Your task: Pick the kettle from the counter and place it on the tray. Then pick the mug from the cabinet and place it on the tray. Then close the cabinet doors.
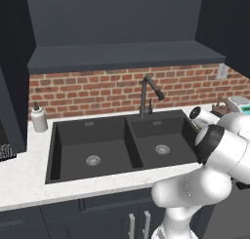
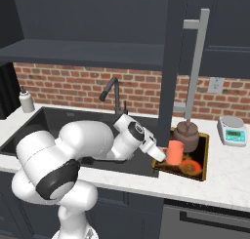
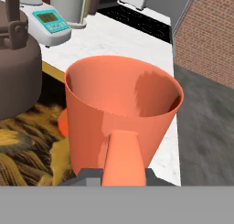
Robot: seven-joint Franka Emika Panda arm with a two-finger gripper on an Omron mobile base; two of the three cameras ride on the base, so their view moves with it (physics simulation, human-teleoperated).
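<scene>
The counter [image 2: 229, 174] is seen around a black sink [image 1: 117, 145]. A cabinet door [image 2: 172, 57] is swung open above the tray [image 2: 203, 155], which lies on the counter right of the sink. The kettle [image 2: 187, 135] is seated on the tray. The mug [image 2: 175, 152] is held by its handle in the closed gripper [image 2: 161, 155], over the tray's left edge, beside the kettle.

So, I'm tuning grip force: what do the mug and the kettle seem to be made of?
The mug looks like matte orange ceramic or plastic: flat, even colour with soft shading and no sharp glints. The kettle on the tray looks like dull brownish-grey metal, with a faint sheen on its rounded body. It is rendered, so neither is certain.
</scene>
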